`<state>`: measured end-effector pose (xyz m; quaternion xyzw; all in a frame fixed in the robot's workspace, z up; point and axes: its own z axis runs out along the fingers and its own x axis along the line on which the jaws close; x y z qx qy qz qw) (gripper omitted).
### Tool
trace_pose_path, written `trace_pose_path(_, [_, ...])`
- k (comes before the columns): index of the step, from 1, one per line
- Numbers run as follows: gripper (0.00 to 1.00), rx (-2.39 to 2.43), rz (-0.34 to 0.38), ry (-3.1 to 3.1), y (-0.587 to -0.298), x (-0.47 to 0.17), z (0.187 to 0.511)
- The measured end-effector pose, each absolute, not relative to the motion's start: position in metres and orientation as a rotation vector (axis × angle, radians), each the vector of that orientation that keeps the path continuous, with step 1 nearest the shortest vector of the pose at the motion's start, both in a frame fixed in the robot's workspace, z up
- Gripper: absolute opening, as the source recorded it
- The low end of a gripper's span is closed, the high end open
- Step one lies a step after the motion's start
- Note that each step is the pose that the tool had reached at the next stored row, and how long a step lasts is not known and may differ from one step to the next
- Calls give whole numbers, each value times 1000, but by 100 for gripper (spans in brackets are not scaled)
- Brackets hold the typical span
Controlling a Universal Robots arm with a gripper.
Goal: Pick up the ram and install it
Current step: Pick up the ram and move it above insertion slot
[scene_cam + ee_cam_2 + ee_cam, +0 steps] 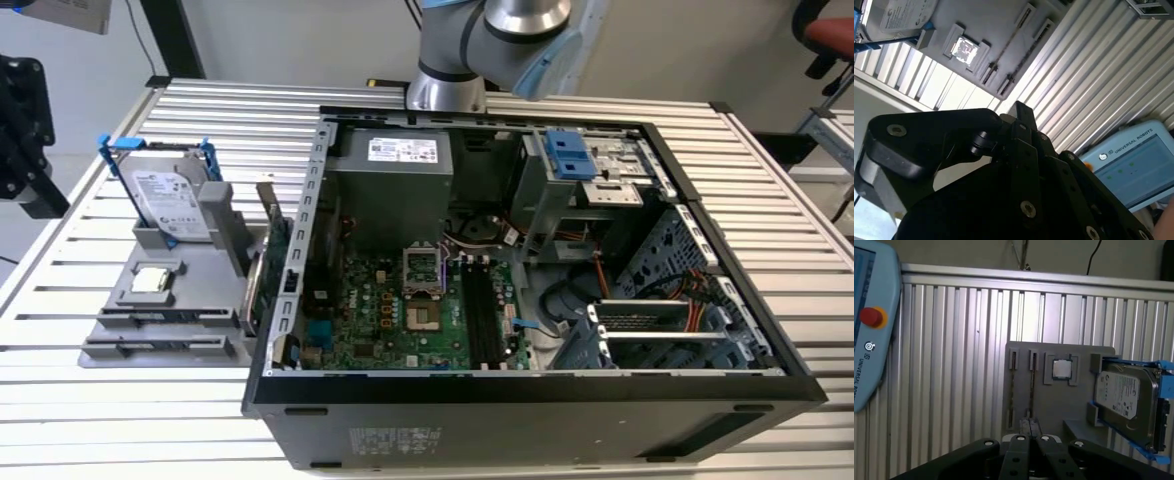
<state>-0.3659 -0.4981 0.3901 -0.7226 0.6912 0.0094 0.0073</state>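
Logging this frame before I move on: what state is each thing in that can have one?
gripper: shut, holding nothing that shows
computer case: on its side, side panel off
processor socket: looks open and empty
memory slots: no stick standing in them
processor chip: lying flat in a recess of the gray fixture
hard drive: standing in its blue frame on the fixture

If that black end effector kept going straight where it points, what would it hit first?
Probably the flat grey holder plate, near its two narrow slots, which lies ahead of the end effector. How far off is unclear.
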Motion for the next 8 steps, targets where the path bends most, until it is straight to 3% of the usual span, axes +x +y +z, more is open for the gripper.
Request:
trace_pose_path(1, [0,-2260,29,2162,-498,-366,390])
trace_pose_path(2, [100,-2261,28,2162,-498,-366,390])
trace_pose_path(8, [100,-2261,27,2163,-498,-366,390])
